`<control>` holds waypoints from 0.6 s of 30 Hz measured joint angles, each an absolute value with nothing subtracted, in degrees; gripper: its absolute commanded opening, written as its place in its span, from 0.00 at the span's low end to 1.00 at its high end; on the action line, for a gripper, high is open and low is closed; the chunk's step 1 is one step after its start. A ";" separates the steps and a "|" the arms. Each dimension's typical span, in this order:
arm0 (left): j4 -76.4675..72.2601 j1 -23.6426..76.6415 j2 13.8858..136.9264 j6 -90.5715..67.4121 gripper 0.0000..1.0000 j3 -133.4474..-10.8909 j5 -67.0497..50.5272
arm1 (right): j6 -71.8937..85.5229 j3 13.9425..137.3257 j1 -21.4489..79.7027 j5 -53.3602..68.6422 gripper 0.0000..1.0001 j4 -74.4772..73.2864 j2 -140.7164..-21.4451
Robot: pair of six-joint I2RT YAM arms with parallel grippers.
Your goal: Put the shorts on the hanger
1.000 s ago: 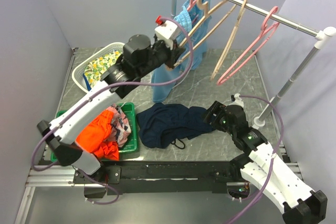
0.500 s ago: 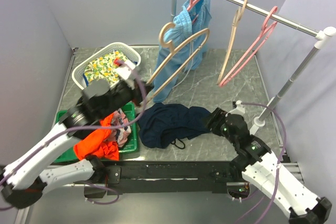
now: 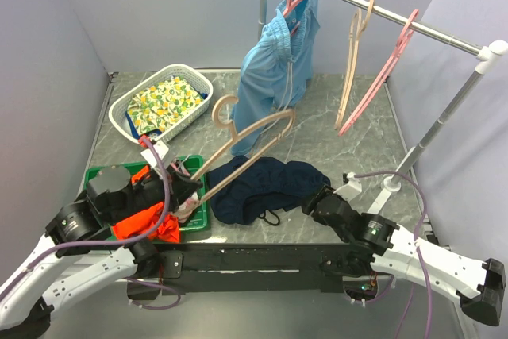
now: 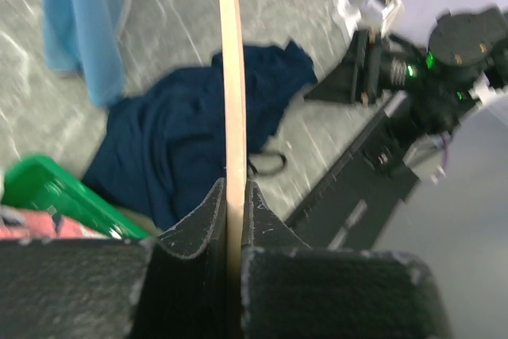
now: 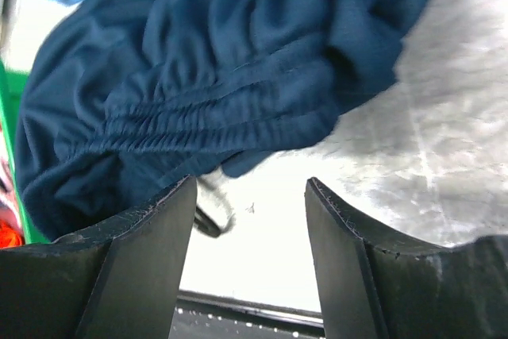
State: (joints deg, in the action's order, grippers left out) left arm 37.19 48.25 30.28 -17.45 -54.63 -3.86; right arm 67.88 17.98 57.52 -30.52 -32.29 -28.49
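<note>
The dark navy shorts [image 3: 266,184] lie crumpled on the grey table, near the front middle; they also show in the left wrist view [image 4: 175,144] and the right wrist view [image 5: 222,61]. My left gripper [image 3: 193,182] is shut on the beige hanger [image 3: 246,136], which slants up and to the right above the shorts, hook uppermost. In the left wrist view the hanger [image 4: 231,77] runs straight up between my shut jaws [image 4: 234,196]. My right gripper [image 3: 311,202] is open and low, just right of the shorts' waistband edge, empty [image 5: 250,196].
A rail [image 3: 397,17] at the back holds light blue shorts [image 3: 274,77] on a pink hanger, a second beige hanger [image 3: 353,57] and a pink hanger [image 3: 389,65]. A green bin [image 3: 198,216] with orange clothes and a white basket [image 3: 163,101] stand at the left.
My left arm has pulled the beige hanger off the rail and drawn it down and toward the front left. My right gripper has slid lower toward the front edge, beside the shorts.
</note>
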 measured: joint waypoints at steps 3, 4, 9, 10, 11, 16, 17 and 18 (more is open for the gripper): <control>40.88 48.25 29.28 -18.90 0.01 -54.85 -5.85 | 70.94 17.89 57.76 -32.51 0.63 -34.04 -27.83; 41.91 48.25 29.08 -19.31 0.01 -54.87 -6.61 | 71.66 17.67 57.78 -32.93 0.63 -34.09 -27.55; 46.59 48.25 27.68 -20.88 0.01 -54.87 -11.09 | 74.32 16.51 57.78 -34.37 0.60 -35.24 -27.07; 47.42 48.25 27.44 -20.95 0.01 -54.87 -11.94 | 74.61 16.45 57.78 -34.63 0.58 -35.35 -27.09; 48.18 48.25 27.29 -21.10 0.01 -54.87 -12.67 | 75.07 16.43 57.78 -34.92 0.57 -35.38 -27.29; 51.81 48.25 27.33 -21.30 0.01 -54.96 -15.53 | 75.75 16.45 57.78 -36.27 0.56 -35.35 -29.08; 52.42 48.25 27.42 -21.28 0.01 -55.05 -16.03 | 75.72 16.49 57.78 -36.73 0.56 -35.35 -29.54; 53.23 48.25 27.64 -21.26 0.01 -55.29 -16.73 | 75.68 16.60 57.78 -37.21 0.57 -35.35 -30.11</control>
